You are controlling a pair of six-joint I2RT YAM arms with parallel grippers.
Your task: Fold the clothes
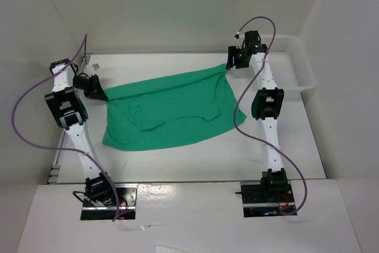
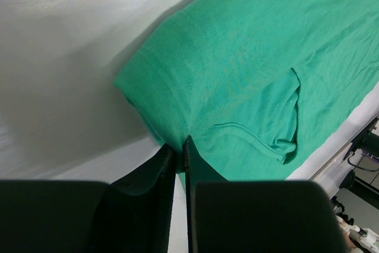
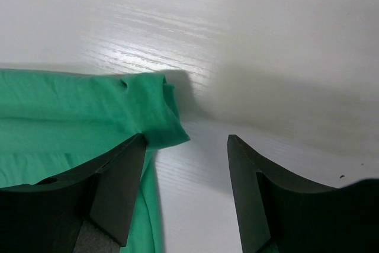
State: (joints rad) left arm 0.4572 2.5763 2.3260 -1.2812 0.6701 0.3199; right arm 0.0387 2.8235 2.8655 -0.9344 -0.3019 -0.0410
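left gripper (image 2: pixel 179 153): pinched narrow on T-shirt (image 1: pixel 169 111) edge, hold firm | T-shirt: spread mid-table (image 1: pixel 195 163), creased | right gripper (image 3: pixel 185 139): fingers wide, shirt corner just beside one finger, ungripped; best centre it before closing

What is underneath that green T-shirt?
The green T-shirt lies spread on the white table, which shows around its edges. The tabletop directly beneath is covered by cloth, so anything there cannot be seen.
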